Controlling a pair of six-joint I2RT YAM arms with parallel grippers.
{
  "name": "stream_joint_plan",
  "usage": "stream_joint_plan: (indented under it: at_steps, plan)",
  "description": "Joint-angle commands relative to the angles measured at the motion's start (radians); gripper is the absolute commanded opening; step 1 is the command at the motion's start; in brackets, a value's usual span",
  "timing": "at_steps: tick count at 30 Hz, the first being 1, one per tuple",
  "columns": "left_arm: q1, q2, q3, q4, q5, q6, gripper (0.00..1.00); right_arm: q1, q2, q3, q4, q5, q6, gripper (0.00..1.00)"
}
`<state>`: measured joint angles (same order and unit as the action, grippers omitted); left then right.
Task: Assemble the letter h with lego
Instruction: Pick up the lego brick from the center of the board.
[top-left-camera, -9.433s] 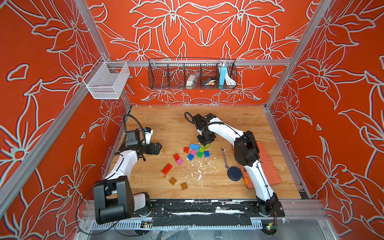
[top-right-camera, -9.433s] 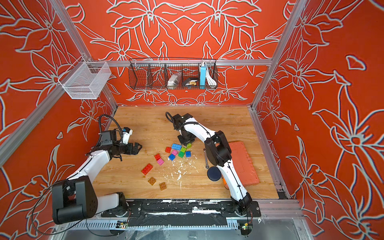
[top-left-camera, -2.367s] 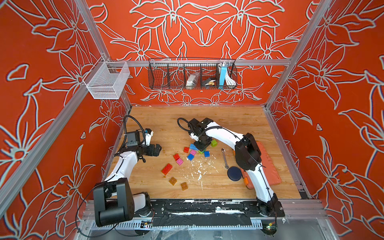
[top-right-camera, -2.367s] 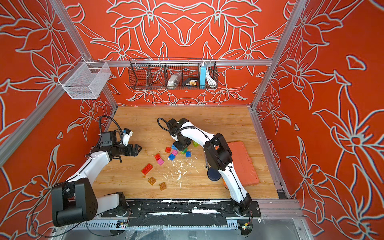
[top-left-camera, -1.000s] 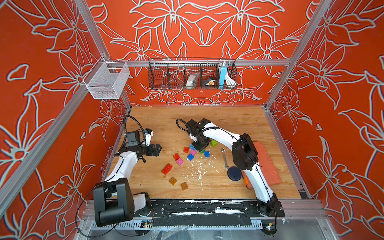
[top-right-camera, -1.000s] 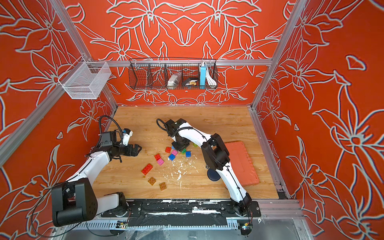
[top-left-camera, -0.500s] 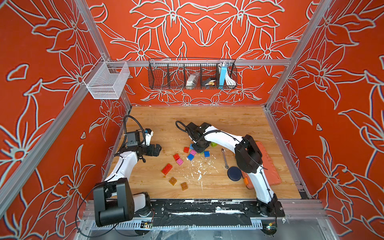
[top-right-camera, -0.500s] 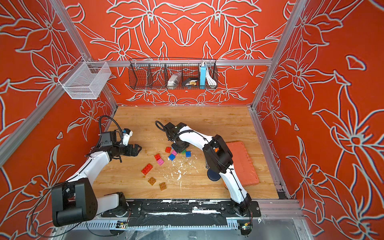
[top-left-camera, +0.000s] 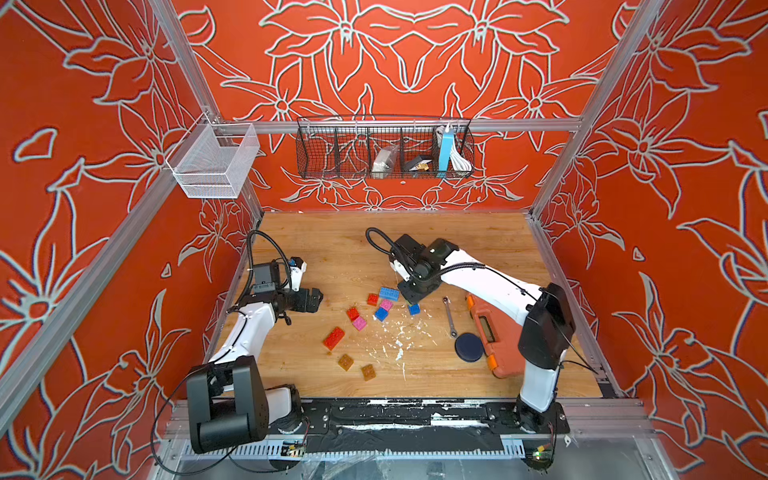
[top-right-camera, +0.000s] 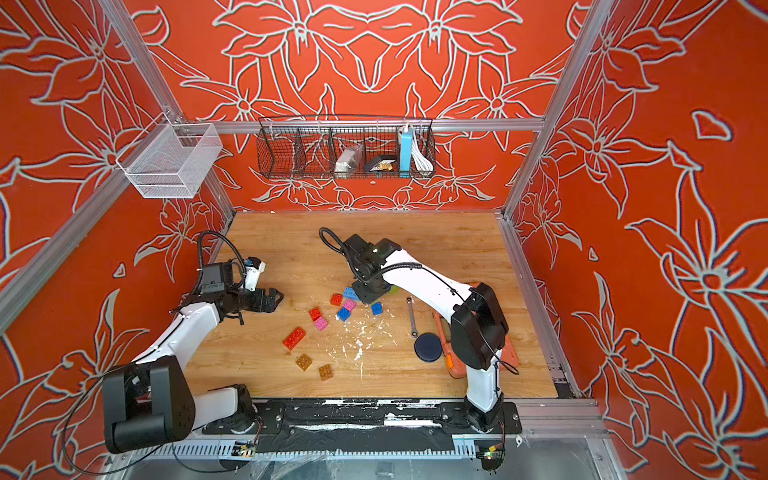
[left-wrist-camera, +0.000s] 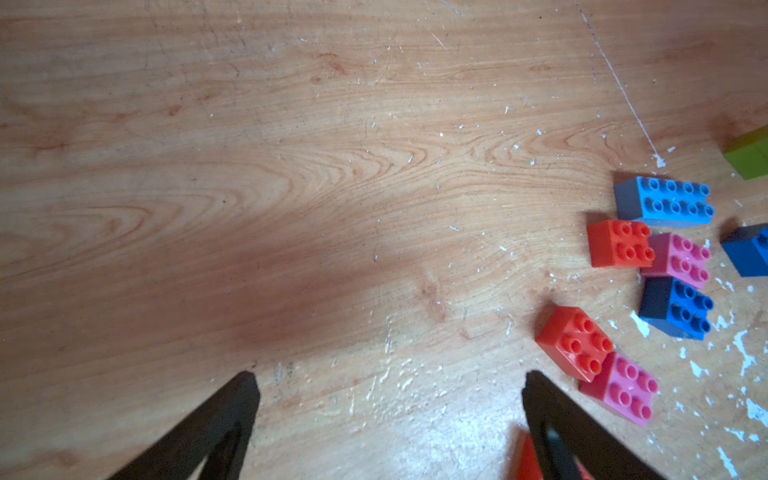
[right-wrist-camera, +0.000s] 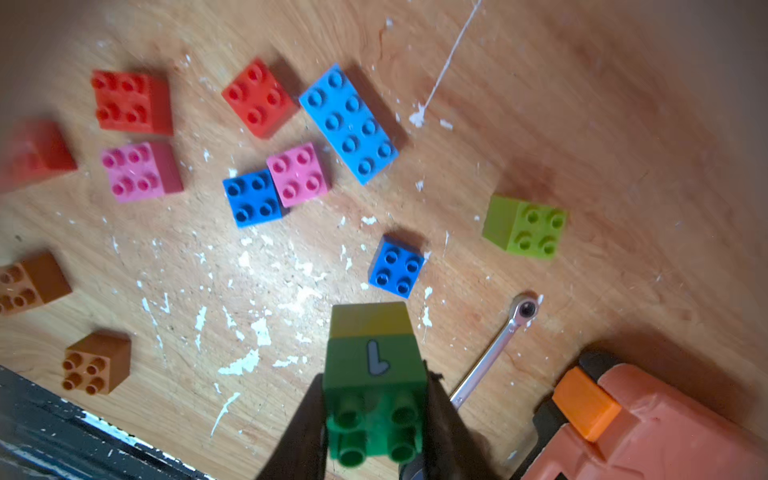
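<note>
The right gripper pinches a green brick — blue brick just past its tips. The left gripper gapes wide — empty.

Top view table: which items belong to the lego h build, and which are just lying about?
Job: green brick stack in the right gripper; long blue brick; long red brick; lime brick; red squares; pink squares; blue squares; brown squares.
Lying about: wrench; orange tool case; dark disc; black wire basket; white mesh basket.
</note>
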<state>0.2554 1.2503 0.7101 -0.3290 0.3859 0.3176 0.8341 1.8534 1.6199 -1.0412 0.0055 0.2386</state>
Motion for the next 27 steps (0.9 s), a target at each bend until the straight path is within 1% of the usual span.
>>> stream_joint_plan:
  at_steps: [1, 7, 10, 12, 15, 17, 20, 23, 25, 27]
  plan:
    - [0.002, 0.002, 0.005, -0.007, 0.005, 0.012, 1.00, -0.001, -0.016, -0.131, 0.047, -0.017, 0.065, 0.16]
    - [0.002, 0.003, 0.005, -0.010, 0.007, 0.015, 0.99, 0.003, -0.066, -0.328, 0.176, -0.001, 0.134, 0.17]
    - [0.002, 0.000, 0.004, -0.014, 0.004, 0.012, 1.00, 0.002, -0.054, -0.362, 0.202, 0.033, 0.146, 0.18]
    - [0.002, -0.001, 0.004, -0.013, 0.006, 0.015, 1.00, 0.004, -0.048, -0.368, 0.210, 0.031, 0.144, 0.18]
    - [0.003, 0.005, 0.009, -0.017, 0.005, 0.014, 1.00, 0.005, -0.052, -0.376, 0.213, 0.043, 0.140, 0.27]
    - [0.002, 0.002, 0.007, -0.018, 0.004, 0.013, 1.00, 0.004, -0.059, -0.369, 0.205, 0.042, 0.135, 0.28]
    - [0.002, 0.004, 0.007, -0.013, 0.007, 0.015, 1.00, 0.004, -0.073, -0.327, 0.181, 0.033, 0.122, 0.21]
    - [0.002, 0.003, 0.008, -0.018, 0.005, 0.014, 1.00, 0.004, -0.080, -0.251, 0.140, 0.031, 0.095, 0.20]
    - [0.003, -0.006, 0.001, -0.017, 0.011, 0.017, 1.00, 0.005, -0.065, -0.190, 0.107, 0.031, 0.056, 0.20]
    - [0.002, -0.008, 0.001, -0.013, 0.012, 0.018, 1.00, 0.003, -0.036, -0.120, 0.061, 0.057, 0.018, 0.20]
